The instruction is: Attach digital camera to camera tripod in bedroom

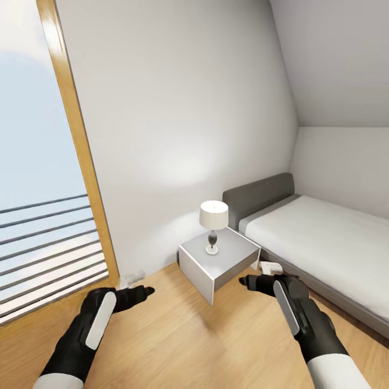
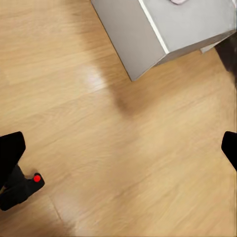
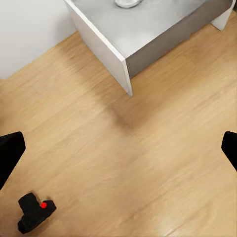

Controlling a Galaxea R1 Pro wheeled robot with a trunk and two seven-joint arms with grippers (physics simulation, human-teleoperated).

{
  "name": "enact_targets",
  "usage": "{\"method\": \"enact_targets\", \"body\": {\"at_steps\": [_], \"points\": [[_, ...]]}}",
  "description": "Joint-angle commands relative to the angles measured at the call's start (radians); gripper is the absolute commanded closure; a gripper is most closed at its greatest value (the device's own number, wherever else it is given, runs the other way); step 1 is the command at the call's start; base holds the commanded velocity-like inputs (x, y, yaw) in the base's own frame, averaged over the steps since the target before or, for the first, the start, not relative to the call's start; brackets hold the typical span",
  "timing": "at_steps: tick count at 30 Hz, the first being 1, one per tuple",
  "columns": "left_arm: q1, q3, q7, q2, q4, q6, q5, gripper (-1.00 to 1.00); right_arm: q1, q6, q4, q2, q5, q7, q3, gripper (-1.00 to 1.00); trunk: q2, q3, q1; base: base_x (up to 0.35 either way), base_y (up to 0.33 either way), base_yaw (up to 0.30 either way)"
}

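Camera [image 3: 33,211] lies on the floor [image 3: 148,163], not picked up; you haven't started. Both grippers [image 1: 139,293] [image 1: 249,281] hang wide open, holding nothing, nightstand [image 1: 216,259] at twelve o'clock.

Floor [image 3: 148,158]: light wood planks, bare across most of the frame. 
Nightstand [image 3: 148,34]: grey box with a paler edge, standing on the floor beside the white wall [image 3: 24,29]; one corner points out over the planks and throws a faint shadow. 
Lamp base [image 3: 129,3]: small and round, on the nightstand top, cut off by the frame edge. 
Camera [image 3: 33,212]: small, black, red button on top, lying on the floor well apart from the nightstand. 
Right gripper [image 3: 118,148]: two black fingertips at opposite frame edges, spread wide, holding nothing.
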Motion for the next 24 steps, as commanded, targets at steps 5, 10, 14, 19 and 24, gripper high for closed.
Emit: {"method": "enact_targets", "body": {"at_steps": [5,10,14,19,24], "points": [[-0.002,-0.073,0.247,-0.111,-0.027,0.001,0.011,-1.00,-0.002,0.029,-0.022,-0.003,-0.009,0.007,0.000,-1.00,-0.001,-0.001,0.000,0.000,0.000,0.000],[-0.002,-0.144,0.307,-0.127,-0.031,-0.005,0.018,-1.00,-0.002,0.032,-0.023,-0.001,-0.011,0.008,0.000,-1.00,-0.001,-0.001,0.000,0.000,0.000,0.000],[-0.002,-0.163,0.320,-0.130,-0.039,-0.006,0.020,-1.00,-0.003,0.033,-0.024,-0.001,-0.011,0.008,0.001,-1.00,-0.001,-0.001,0.000,0.000,0.000,0.000],[-0.002,-0.169,0.322,-0.129,-0.045,-0.005,0.021,-1.00,-0.002,0.033,-0.024,-0.002,-0.010,0.008,0.000,-1.00,-0.036,-0.017,0.019,0.000,0.000,0.000],[-0.002,-0.170,0.322,-0.125,-0.050,-0.001,0.024,-1.00,-0.003,0.033,-0.025,-0.003,-0.011,0.008,-0.001,-1.00,-0.071,-0.033,0.038,0.000,0.000,0.000]]}}
